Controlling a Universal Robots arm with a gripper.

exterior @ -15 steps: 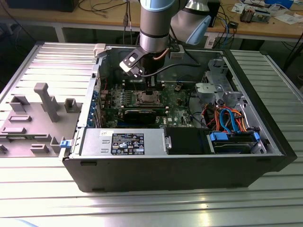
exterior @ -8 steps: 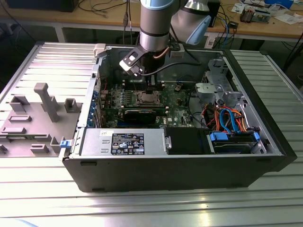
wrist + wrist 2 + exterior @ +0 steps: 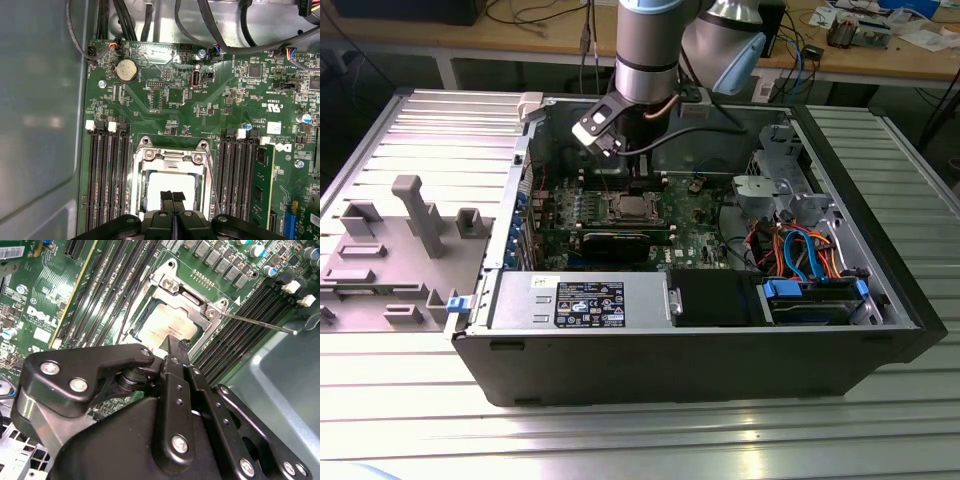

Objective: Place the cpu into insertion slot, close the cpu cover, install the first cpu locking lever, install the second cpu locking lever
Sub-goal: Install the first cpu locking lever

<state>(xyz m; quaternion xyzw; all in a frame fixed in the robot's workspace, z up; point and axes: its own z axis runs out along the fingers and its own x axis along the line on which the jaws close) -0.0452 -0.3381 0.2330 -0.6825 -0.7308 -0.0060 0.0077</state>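
**Figure.** Pincer [image 3: 169, 342] poised over the socket area inside the open computer case [image 3: 670, 350], which lies on the ribbed worktop [image 3: 620, 440].

- **Pincer.** The 2 fingertips are clenched together with nothing between them, forming 1 blunt probe.
- **Chip and cover.** Directly beneath and just ahead of that tip, the cpu [image 3: 165, 326] lies flat in the insertion slot [image 3: 144, 146]. The cpu cover [image 3: 187, 162] is lowered over it, its frame bordering the chip on every visible side.
- **Contact.** Whether the tip touches the cover's near edge or hovers just above it cannot be told.
- **Lever.** Off to 1 side of the pincer, a thin locking lever [image 3: 260, 323] juts out across the memory slots [image 3: 235, 340] and appears unlatched.

**Judged step:** seating the cover, with the levers not yet latched.

**Doing it well:**
- Let the clenched tip bear on the frame's metal edge, not on the chip's bare top.
- Press straight toward the motherboard [image 3: 165, 107], gently and without sideways drag. This keeps the chip from shifting on its pins and the tip from sliding onto the neighbouring slots.
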